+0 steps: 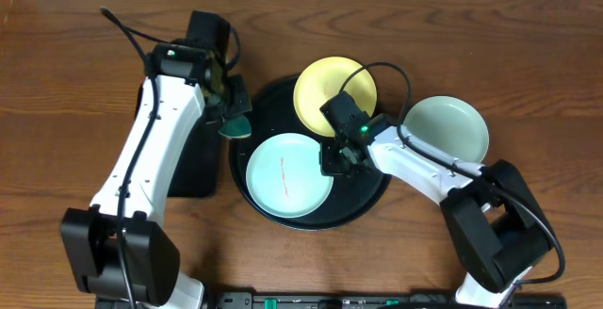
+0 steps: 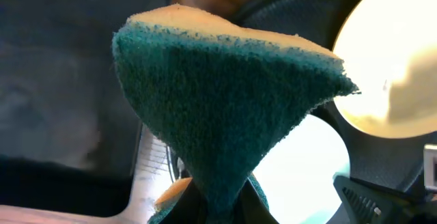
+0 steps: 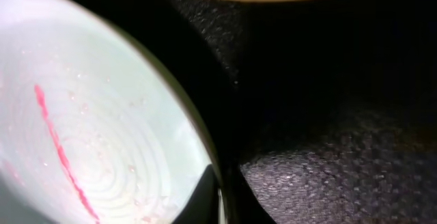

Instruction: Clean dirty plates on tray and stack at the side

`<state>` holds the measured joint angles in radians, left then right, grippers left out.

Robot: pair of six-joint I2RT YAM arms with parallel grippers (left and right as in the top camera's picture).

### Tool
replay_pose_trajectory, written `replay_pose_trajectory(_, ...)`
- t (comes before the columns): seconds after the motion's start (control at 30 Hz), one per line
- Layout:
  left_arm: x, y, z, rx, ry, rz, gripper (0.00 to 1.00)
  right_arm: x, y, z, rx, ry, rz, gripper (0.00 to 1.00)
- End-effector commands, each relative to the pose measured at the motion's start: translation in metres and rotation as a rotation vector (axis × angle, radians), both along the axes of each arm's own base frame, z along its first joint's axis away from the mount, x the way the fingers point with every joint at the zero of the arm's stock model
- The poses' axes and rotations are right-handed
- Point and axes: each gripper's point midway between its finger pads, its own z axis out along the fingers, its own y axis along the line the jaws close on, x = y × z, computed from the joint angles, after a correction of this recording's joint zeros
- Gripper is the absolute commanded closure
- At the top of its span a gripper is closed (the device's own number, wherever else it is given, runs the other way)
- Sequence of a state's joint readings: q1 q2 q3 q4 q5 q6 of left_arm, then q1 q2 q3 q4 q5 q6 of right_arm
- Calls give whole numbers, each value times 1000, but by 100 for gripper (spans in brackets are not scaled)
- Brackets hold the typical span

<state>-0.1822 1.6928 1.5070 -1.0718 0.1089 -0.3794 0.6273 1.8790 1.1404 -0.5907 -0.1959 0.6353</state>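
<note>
Sponge [image 2: 225,108], pinched in the left gripper [image 1: 229,111], hangs over the tray [image 1: 273,111] rim. The marked turquoise plate [image 1: 287,175] lies on the tray, toward the desk's left edge from the right gripper [image 1: 337,158] at its rim. Jaw gap there is very narrow. Right arm nearer.

plates [image 1: 289,175] [image 1: 446,127] [image 1: 325,85] 3 | round tray [image 1: 366,190] 1 | rectangular tray [image 1: 193,172] 1 | sponge [image 1: 236,121] 1

Sponge [image 2: 225,115]: coarse green fibre, yellow foam. Tray [image 3: 328,156]: matt grainy black. Turquoise plate [image 3: 109,128]: smooth glossy plastic.
</note>
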Motion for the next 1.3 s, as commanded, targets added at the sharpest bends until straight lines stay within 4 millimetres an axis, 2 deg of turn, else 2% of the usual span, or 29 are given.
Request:
replay_pose_trajectory(0.0,-11,-8,-14,-11,49,6,93,4,0,-2,-6,1,-1,99)
replay_pose_trajectory(0.2,-32,-27,-43,-10,110,-21,92,4,0,-4,-8,4,-3,99)
replay_pose_trajectory(0.4,-51,-59,-72,-46,133,-93,93,5,1,-3,2,4,-2,99)
replay_pose_trajectory(0.5,-63,-68,-86,-40,147,-132,93,4,3,-3,11,7,1,99)
replay_pose_trajectory(0.83,-96,-60,-138,-23,200,-121,93,5,2,-2,17,12,-2,99)
replay_pose_trajectory(0.93,-100,-63,-143,-25,199,-143,93,5,2,-2,17,12,-4,99)
replay_pose_trajectory(1.13,-108,-104,-138,-158,158,-443,93,5,2,-2,18,11,-4,99)
replay_pose_trajectory(1.27,-109,-109,-136,-185,147,-501,93,5,2,-2,18,12,-4,99)
